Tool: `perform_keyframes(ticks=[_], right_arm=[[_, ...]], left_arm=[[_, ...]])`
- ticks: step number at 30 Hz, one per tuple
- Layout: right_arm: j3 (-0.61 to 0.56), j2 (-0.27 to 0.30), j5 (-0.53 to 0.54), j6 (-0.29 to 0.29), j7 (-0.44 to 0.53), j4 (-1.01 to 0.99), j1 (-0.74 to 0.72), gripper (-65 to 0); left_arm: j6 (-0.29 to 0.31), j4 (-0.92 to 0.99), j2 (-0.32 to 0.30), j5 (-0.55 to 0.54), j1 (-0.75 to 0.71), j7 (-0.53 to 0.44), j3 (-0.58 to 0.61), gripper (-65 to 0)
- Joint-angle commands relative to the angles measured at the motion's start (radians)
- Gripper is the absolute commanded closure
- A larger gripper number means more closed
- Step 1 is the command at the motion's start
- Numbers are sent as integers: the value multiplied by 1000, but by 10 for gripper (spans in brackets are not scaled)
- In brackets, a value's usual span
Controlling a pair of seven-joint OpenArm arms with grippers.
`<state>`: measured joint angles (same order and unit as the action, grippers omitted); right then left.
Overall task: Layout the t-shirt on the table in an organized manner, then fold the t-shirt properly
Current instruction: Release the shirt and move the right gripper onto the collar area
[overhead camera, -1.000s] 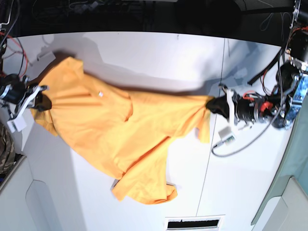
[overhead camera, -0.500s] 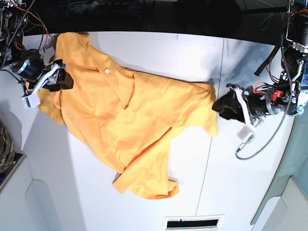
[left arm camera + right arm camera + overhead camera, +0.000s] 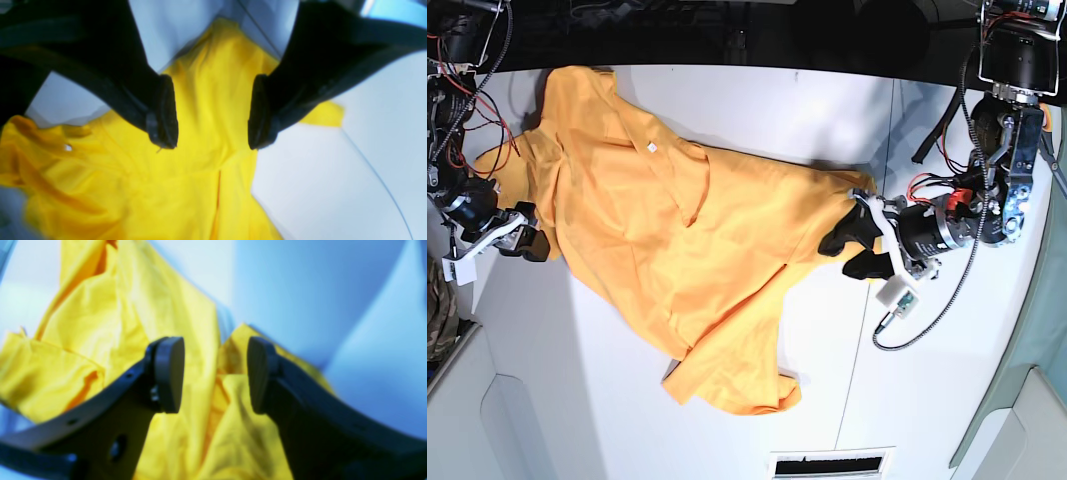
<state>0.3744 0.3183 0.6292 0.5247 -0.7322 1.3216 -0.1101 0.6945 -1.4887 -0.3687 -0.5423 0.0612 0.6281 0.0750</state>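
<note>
The t-shirt [image 3: 687,250] is lying released on the table [image 3: 947,380], both the left gripper [image 3: 852,252] and the right gripper [image 3: 527,235] being held open at its edges.

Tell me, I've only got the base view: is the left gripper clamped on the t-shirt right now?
Observer: No. The left wrist view shows the left gripper open, with the t-shirt lying beyond the gap and nothing pinched.
Operator: And the right one?
Observer: The right gripper is open too; its wrist view shows a raised fold of cloth behind the gap, not clamped.
Operator: Is the left one over cloth or table?
Observer: It is at the shirt's edge, with bare table beside one finger.
</note>
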Motion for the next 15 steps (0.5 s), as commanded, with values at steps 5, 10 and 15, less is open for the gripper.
perform_keyframes(ticks=[5, 10, 15], right_arm=[[-38, -22, 158, 60, -69, 0, -49, -301], [-222, -70, 127, 66, -56, 12, -50, -301], [-422, -137, -122, 32, 65, 7, -44, -302]], left_arm=[[-117, 42, 21, 114, 34, -60, 6, -371], [-134, 136, -3, 117, 56, -61, 5, -371], [-134, 148, -25, 114, 52, -47, 5, -371]])
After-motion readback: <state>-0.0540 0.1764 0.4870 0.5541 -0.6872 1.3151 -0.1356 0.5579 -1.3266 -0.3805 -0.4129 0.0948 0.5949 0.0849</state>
